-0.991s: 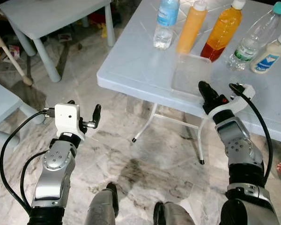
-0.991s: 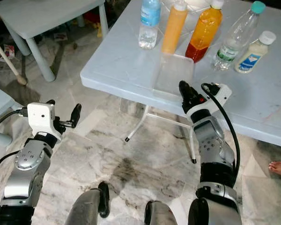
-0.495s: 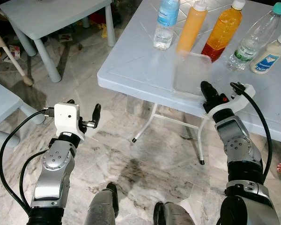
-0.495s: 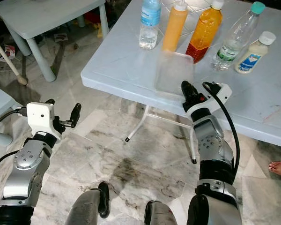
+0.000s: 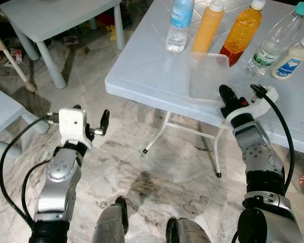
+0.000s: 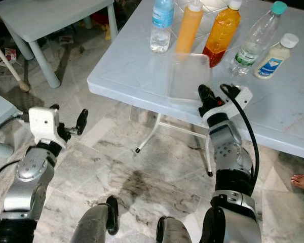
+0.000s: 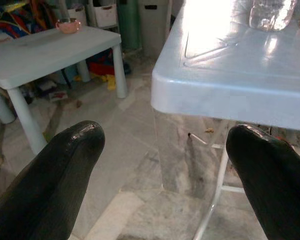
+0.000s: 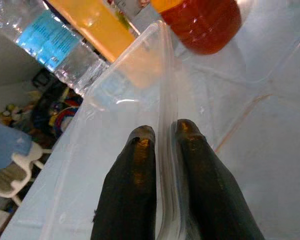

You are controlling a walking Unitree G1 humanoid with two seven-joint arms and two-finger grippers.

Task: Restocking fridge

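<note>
the big pale blue plastic table (image 5: 152,71) stands on thin white metal legs over a grey marble floor (image 5: 157,177). its near edge sticks out above open floor, and there is wide open room under it and in front of it. a smaller pale blue table with round legs (image 5: 55,20) stands well apart on the robot's left, and a corner of another pale blue piece (image 5: 2,114) shows at the far left edge.

a clear, see-through plastic box with no lid (image 5: 209,76) sits near the table's front edge. nothing can be seen inside it. its near side is down on the table.

five bottles stand in a row behind the box. one is a clear water bottle with a blue label (image 5: 180,25). two hold orange stuff: a tall orange squeeze bottle with a white tip (image 5: 207,28) and a fatter bottle of orange and red juice (image 5: 239,34). then comes a clear bottle with a teal cap and green label (image 5: 273,40), tilted. last is a small creamy white bottle with a blue label (image 5: 293,56).

the right gripper (image 8: 162,137) pinches the thin right wall of the clear box, one black finger on each side, almost pressed together.

the left gripper (image 7: 162,145) hangs over the floor near the table's corner, its two black fingers spread wide apart and holding nothing.
</note>
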